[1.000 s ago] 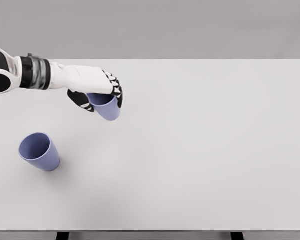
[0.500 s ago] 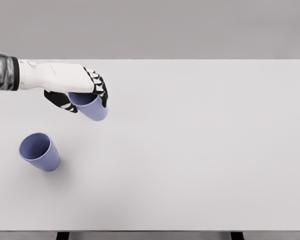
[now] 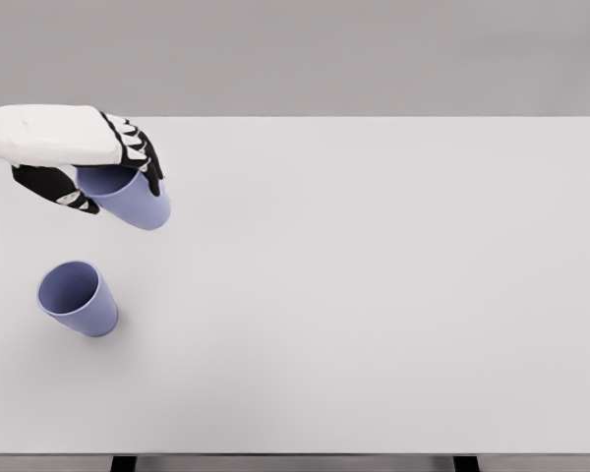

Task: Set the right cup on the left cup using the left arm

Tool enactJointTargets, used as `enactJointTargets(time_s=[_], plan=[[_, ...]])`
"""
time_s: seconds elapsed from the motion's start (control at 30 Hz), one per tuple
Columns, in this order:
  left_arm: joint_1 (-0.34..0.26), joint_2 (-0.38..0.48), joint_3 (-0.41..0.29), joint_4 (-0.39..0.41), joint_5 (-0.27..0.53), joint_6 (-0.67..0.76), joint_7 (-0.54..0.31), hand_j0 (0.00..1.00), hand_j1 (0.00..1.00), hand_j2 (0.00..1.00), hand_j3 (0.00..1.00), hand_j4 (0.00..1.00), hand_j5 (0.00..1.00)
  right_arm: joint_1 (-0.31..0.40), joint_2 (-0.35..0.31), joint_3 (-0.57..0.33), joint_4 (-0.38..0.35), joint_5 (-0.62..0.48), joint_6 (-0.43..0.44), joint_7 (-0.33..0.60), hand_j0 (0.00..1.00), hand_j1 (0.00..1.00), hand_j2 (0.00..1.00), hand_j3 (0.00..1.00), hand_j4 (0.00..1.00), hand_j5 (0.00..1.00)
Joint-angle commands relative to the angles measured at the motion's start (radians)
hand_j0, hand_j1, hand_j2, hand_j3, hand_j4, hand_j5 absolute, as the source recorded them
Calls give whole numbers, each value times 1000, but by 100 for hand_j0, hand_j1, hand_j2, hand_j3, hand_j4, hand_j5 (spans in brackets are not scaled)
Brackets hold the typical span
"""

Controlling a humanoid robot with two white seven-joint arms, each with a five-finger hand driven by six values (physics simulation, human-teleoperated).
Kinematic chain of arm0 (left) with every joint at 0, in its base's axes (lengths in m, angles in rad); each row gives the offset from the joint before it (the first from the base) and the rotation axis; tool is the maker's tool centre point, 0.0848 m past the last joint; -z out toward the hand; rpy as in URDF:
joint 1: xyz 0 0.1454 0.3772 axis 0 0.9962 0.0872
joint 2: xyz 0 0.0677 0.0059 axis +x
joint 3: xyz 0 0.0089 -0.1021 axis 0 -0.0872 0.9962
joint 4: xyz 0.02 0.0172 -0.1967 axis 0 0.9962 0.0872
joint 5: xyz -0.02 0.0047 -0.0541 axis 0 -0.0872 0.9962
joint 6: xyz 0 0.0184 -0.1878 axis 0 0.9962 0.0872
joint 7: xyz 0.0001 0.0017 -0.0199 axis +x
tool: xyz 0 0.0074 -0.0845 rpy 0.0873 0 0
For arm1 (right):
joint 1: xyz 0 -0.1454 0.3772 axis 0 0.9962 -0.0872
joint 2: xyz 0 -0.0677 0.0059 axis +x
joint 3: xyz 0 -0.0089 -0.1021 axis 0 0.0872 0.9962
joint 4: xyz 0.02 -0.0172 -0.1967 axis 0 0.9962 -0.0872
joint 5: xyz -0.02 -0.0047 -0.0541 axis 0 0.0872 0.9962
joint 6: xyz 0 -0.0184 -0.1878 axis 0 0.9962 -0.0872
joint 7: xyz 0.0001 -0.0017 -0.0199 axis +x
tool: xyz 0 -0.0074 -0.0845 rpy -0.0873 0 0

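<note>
Carrying the held cup (image 3: pixel 136 200) toward the left cup (image 3: pixel 77 298) is the step in hand, by my read. Left hand (image 3: pixel 84 157) comes in from the pic's left edge, fingers (image 3: pixel 144 157) clamped round the held cup's rim end, thumb side showing dark below at left. Cup hangs above the tabletop (image 3: pixel 374 275), tilted, mouth toward the hand, base pointing down and to the right. Left cup stands on the tabletop near the left edge, mouth open upward, leaning a bit in this view; it's below-left of the held one in the frame, apart, nothing touching. Right arm not in view.

To do it well, imo:
- bring the held cup over the left cup's mouth before dropping any height; from here that looks like a move toward the robot and slightly left
- level the wrist so the base points straight down, else the base edge could catch the rim and tip the left cup
- lower slowly, base into the mouth, axes lined up
- loosen the fingers only once the cup is seated; letting go early risks a bounce or a topple
- withdraw upward w/o brushing the stack
</note>
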Motion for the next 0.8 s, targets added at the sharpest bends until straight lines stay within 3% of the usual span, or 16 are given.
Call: enactJointTargets(time_s=[0.0,0.3,0.7,0.77], plan=[[0,43,5,-2,28,-35,0,63,63,63,63,63,63,0,0,0,0,0,0,0,100,100,100,100,100,100],[0,155,5,-7,61,-160,0,64,64,64,64,64,64,0,0,0,0,0,1,0,100,100,100,100,100,100],[6,230,-6,-8,102,-178,0,64,64,64,64,64,64,0,0,0,0,0,0,0,100,100,100,100,100,100],[9,245,-9,-8,140,-178,0,64,64,64,64,64,64,0,0,0,0,0,0,0,100,100,100,100,100,100]])
